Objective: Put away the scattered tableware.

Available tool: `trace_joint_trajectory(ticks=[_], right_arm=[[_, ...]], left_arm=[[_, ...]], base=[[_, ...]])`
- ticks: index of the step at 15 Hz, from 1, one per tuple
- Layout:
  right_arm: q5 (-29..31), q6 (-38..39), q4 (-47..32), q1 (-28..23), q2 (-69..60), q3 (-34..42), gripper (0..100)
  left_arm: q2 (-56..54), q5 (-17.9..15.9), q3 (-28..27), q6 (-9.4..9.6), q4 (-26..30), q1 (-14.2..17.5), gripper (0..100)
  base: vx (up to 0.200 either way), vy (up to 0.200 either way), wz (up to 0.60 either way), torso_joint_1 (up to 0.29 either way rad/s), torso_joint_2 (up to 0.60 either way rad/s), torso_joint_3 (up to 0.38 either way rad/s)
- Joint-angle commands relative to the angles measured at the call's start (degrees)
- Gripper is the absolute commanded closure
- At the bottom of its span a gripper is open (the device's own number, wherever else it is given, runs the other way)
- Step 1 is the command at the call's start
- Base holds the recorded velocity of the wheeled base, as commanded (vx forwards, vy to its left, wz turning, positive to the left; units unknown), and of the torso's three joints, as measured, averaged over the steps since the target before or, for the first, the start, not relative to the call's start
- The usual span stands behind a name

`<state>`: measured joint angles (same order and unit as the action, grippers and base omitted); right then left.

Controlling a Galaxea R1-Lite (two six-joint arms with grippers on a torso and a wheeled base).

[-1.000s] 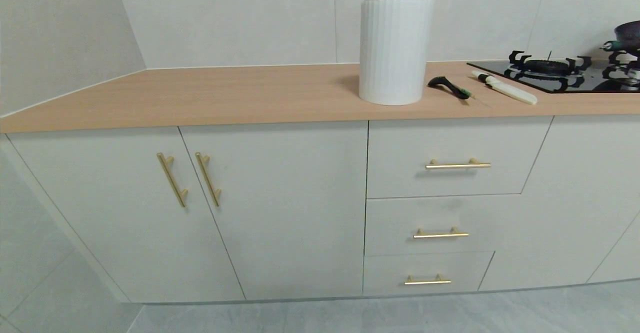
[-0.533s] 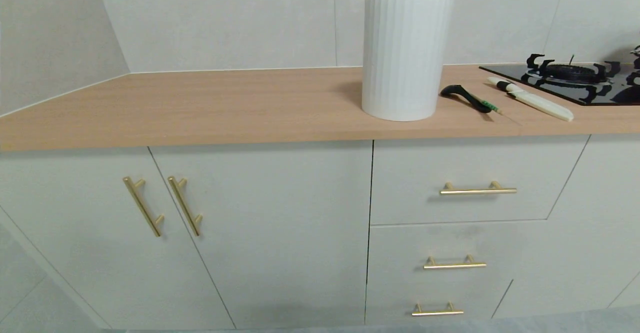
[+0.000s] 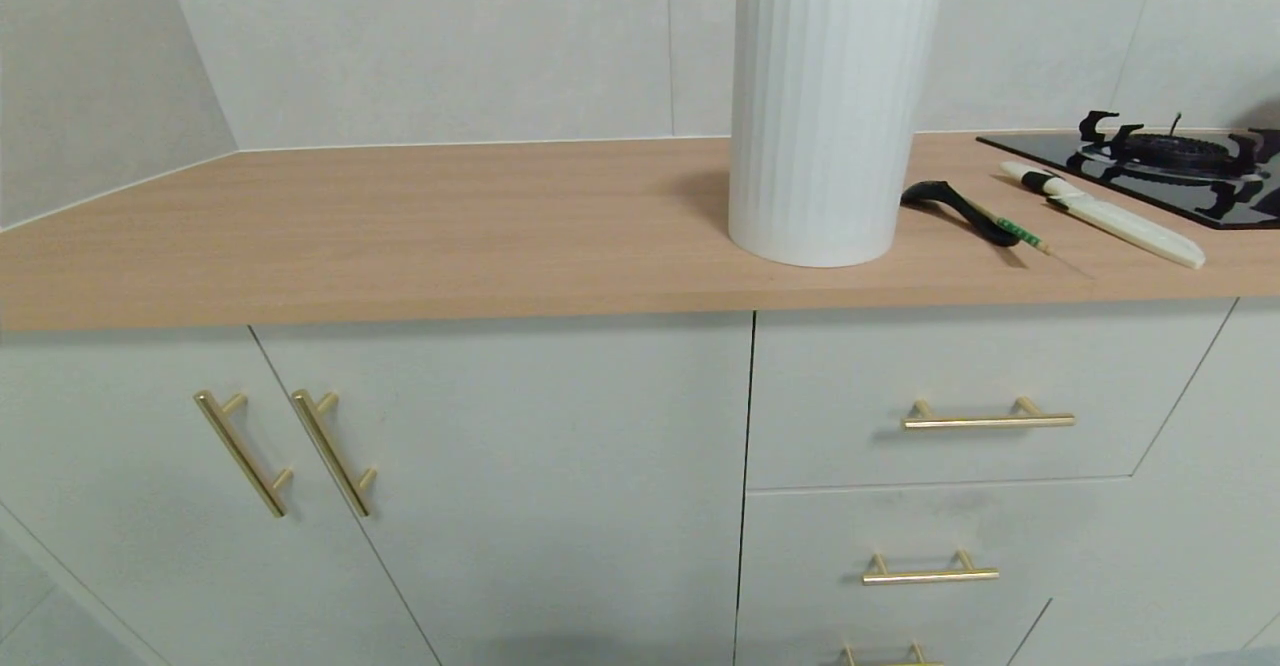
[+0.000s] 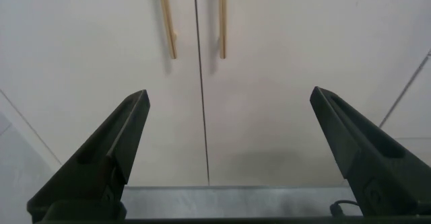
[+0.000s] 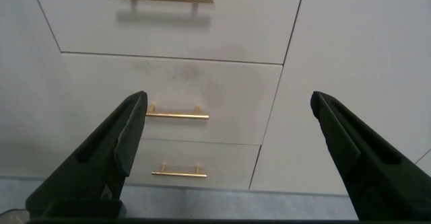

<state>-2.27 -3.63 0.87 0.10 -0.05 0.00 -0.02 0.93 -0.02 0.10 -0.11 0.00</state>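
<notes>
On the wooden countertop [image 3: 400, 236] stands a tall white ribbed holder [image 3: 825, 116]. Just right of it lies a black-handled utensil with a green part [image 3: 965, 212], and farther right a white knife with a dark band [image 3: 1105, 214]. My left gripper [image 4: 229, 109] is open with nothing between its fingers, low in front of the double cabinet doors [image 4: 202, 83]. My right gripper [image 5: 229, 109] is open too and holds nothing, facing the drawer fronts [image 5: 175, 83].
A black gas hob [image 3: 1170, 161] sits at the right end of the countertop. Below are two cabinet doors with gold handles [image 3: 290, 451] and a stack of drawers with gold bar handles [image 3: 988, 418]. Tiled wall runs behind the counter.
The whole head view has shifted: the counter and cabinets look closer and lower in the picture, so the camera has moved nearer. The things on the counter keep their places.
</notes>
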Motion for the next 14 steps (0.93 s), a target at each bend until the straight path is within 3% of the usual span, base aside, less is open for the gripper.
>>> trace_joint_trajectory(ticks=[1,9,12,14], right_arm=[[-0.02,-0.06,0.01,-0.01,0.05,0.0,0],[-0.81,-1.64,0.28,-0.01,0.05,-0.7,0],[-5.38,3.02,-5.17,1.75,9.45,-12.39,0],[-6.52,3.02,-7.28,3.86,20.0,-13.89,0]], left_arm=[[0.02,0.04,0.02,-0.01,-0.07,0.0,0],[0.02,0.04,0.02,-0.1,-0.07,0.0,0],[0.02,0.04,0.02,-0.1,-0.07,0.0,0],[0.02,0.04,0.02,-0.1,-0.07,0.0,0]], base=[[0.0,0.0,0.0,0.0,0.0,0.0],[0.0,0.0,0.0,0.0,0.0,0.0],[0.0,0.0,0.0,0.0,0.0,0.0],[0.0,0.0,0.0,0.0,0.0,0.0]])
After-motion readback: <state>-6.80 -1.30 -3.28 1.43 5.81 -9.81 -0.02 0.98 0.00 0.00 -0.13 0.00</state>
